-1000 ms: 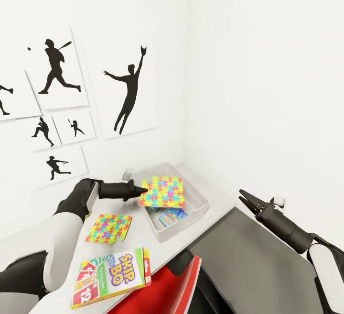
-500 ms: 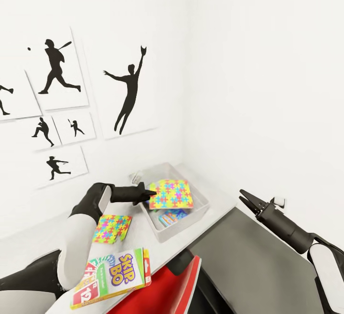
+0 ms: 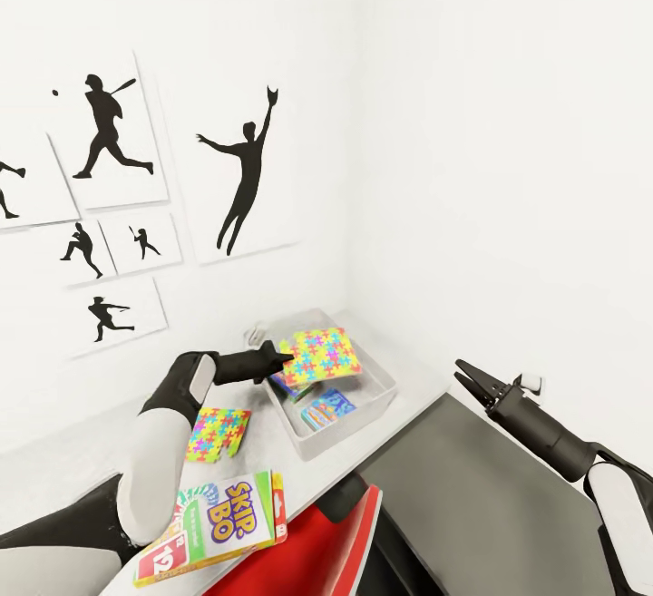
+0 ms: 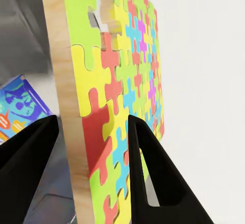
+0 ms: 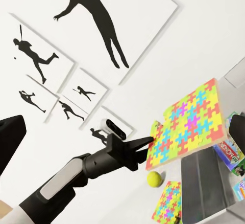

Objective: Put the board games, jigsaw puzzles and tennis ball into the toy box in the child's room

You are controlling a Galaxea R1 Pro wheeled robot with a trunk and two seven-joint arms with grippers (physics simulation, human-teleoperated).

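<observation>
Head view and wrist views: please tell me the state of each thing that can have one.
Left gripper: shut on held jigsaw puzzle, tilted above the toy box.
Right gripper: open, holds nothing.
Second jigsaw puzzle: flat on table.
Skip-Bo box: flat on table.

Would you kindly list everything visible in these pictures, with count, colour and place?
jigsaw puzzles: 2, pastel mosaic; one held over the toy box, one flat on the table
toy box: 1, light grey, table's far corner
board games: Skip-Bo box on the table's near end; blue box in the toy box
tennis ball: 1, yellow-green, on the table
table: 1, white
silhouette pictures: several, black on white, wall
left gripper: shut on the raised puzzle
right gripper: open, holding nothing
</observation>
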